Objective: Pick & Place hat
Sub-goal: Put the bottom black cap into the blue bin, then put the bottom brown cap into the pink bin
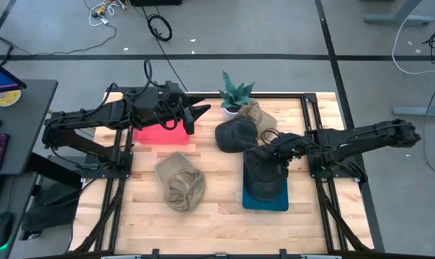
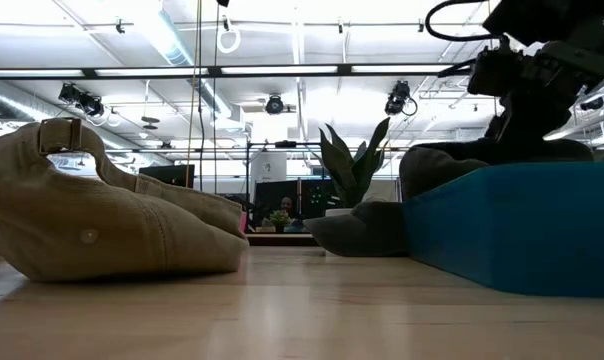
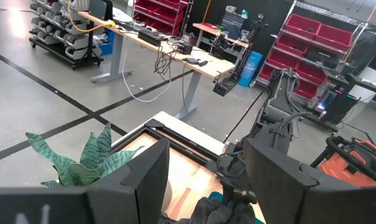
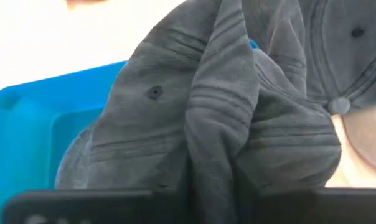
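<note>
My right pincer (image 1: 277, 160) opening on dark hat (image 1: 264, 174), creased soft cloth, bunched in blue bin (image 1: 265, 200) near worktop's right edge. My left pincer (image 1: 201, 114) apart, hovering by rear edge.

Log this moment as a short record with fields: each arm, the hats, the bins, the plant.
right end effector: over the blue plastic bin, opening on the dark grey cloth cap
left end effector: open, raised above the red plastic bin, holding nothing
tan cloth cap: on the wooden table, front left
second dark grey cap: mid table
second tan cap: beside the potted green plant
</note>
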Tool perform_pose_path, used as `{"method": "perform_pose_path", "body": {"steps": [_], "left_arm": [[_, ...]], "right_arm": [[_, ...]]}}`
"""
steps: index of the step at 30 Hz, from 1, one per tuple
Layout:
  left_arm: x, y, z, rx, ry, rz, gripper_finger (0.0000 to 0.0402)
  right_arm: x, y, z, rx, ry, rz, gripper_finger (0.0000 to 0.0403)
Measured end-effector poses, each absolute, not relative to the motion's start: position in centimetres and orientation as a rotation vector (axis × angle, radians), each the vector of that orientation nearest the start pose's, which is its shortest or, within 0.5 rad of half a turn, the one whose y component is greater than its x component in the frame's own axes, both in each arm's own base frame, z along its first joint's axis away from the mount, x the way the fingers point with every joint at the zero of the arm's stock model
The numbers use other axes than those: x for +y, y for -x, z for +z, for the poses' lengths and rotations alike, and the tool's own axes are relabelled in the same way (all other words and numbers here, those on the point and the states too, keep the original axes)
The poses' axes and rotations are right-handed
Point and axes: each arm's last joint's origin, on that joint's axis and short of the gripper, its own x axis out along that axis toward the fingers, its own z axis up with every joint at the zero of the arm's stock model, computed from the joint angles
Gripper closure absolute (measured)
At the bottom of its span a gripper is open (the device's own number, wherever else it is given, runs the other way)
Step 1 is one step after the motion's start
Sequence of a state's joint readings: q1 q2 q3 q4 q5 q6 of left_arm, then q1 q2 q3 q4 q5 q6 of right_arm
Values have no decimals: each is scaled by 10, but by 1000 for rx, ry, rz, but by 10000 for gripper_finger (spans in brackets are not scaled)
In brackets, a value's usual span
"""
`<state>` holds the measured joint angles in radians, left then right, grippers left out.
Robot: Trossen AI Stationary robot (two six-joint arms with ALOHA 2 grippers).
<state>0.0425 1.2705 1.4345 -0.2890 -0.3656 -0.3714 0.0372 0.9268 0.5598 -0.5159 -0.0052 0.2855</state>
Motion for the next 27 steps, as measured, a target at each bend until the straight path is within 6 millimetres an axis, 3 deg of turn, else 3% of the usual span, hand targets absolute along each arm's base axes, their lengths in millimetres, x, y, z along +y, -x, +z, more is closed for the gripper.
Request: {"method": "perform_pose_path", "body": {"steps": [3, 7, 12, 20, 27], "left_arm": [[22, -267, 443, 47, 346, 426, 191], [22, -267, 443, 47, 347, 426, 191], [21, -267, 443, 48, 346, 424, 191], [21, -267, 440, 80, 342, 430, 191], [21, -266, 437, 112, 346, 435, 191]], "right_arm": [[7, -174, 213, 884, -289, -89, 253], [7, -177, 236, 855, -289, -84, 196], [6, -175, 263, 871, -205, -91, 155], [2, -167, 295, 887, -171, -188, 157], [-12, -169, 307, 792, -388, -321, 196]]}}
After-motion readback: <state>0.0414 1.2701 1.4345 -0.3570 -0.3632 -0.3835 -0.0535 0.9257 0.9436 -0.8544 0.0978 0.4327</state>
